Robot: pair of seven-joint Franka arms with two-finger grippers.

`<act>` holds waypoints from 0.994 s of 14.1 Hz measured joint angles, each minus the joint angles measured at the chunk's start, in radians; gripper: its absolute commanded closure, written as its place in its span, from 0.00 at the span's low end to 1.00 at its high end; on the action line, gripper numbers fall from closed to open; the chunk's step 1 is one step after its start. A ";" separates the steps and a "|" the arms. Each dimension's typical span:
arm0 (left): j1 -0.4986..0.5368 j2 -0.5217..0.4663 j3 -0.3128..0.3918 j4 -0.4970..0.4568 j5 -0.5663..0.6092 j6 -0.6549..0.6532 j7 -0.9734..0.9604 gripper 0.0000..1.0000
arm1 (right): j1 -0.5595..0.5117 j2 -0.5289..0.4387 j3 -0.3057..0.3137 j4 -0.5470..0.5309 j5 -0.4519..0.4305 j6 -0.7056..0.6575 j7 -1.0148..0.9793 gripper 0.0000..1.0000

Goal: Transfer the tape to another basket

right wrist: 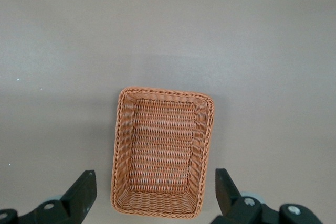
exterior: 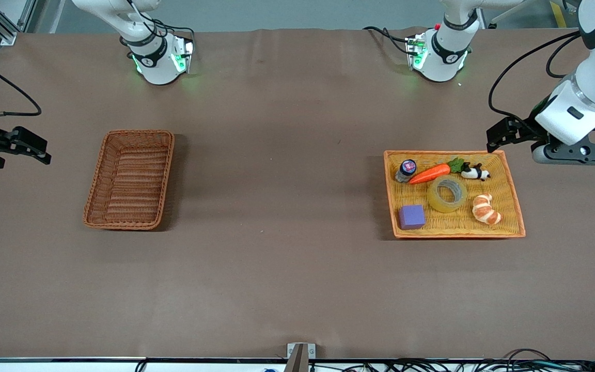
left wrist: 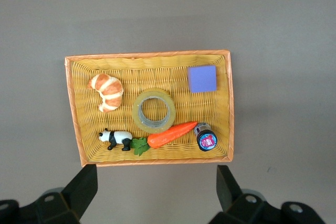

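While both arms hang in the air at opposite ends of the brown paper-covered table (exterior: pixel 287 268), a broad bare stretch of it lies between the two wicker containers. The dark reddish-brown woven wicker basket with raised sides (exterior: pixel 100 175) sits toward the right arm's end, with nothing in it and bare table on every side. The wide, flat bright-orange woven tray (exterior: pixel 512 178) sits toward the left arm's end, its rim well apart from the table's edges.

The translucent yellowish ring of clear packing tape with a grey inner core (exterior: pixel 447 194) lies flat in the middle of the tray, its hole facing up. An orange toy carrot with green leaves (exterior: pixel 430 173) lies just beside it, farther from the front camera. A small black-and-white panda figure (exterior: pixel 475 172) is next to the carrot's leaves, and a small dark bottle with a red-and-blue cap (exterior: pixel 406 170) stands at the carrot's tip; the cap's print is too small to read. A striped toy croissant (exterior: pixel 485 208) and a purple cube (exterior: pixel 411 216) lie nearer the front camera, on either side of the tape.

The left gripper (exterior: pixel 504 137) hovers over the table just at the tray's edge, jaws spread wide and holding nothing. The right gripper (exterior: pixel 31 144) hovers over the table's end near the basket, jaws likewise wide and holding nothing.
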 measured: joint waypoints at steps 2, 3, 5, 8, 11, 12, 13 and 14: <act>0.000 0.002 0.000 0.000 0.000 0.001 0.000 0.00 | 0.000 0.000 0.000 0.000 0.000 -0.001 0.000 0.00; 0.000 0.002 0.000 0.000 0.000 0.003 0.000 0.00 | 0.000 0.000 0.000 0.000 0.000 -0.002 0.000 0.00; 0.000 0.002 0.000 0.002 0.000 0.007 0.000 0.00 | 0.000 0.000 0.000 -0.001 0.000 0.001 0.000 0.00; 0.000 0.005 0.000 0.003 0.000 0.007 0.000 0.00 | 0.000 0.000 0.000 -0.001 0.000 0.001 0.000 0.00; 0.000 0.016 0.000 0.003 0.002 0.007 -0.001 0.00 | 0.000 0.000 0.000 -0.002 0.000 -0.001 0.000 0.00; 0.000 0.020 0.000 0.006 0.008 0.007 -0.002 0.00 | 0.000 0.000 0.000 -0.002 0.000 0.000 0.000 0.00; -0.001 0.026 0.000 0.009 0.013 0.007 -0.002 0.00 | 0.000 0.000 0.000 -0.003 0.000 0.000 0.000 0.00; -0.004 0.032 0.000 0.013 0.015 0.007 -0.002 0.00 | 0.000 0.000 0.000 -0.003 0.000 0.000 0.000 0.00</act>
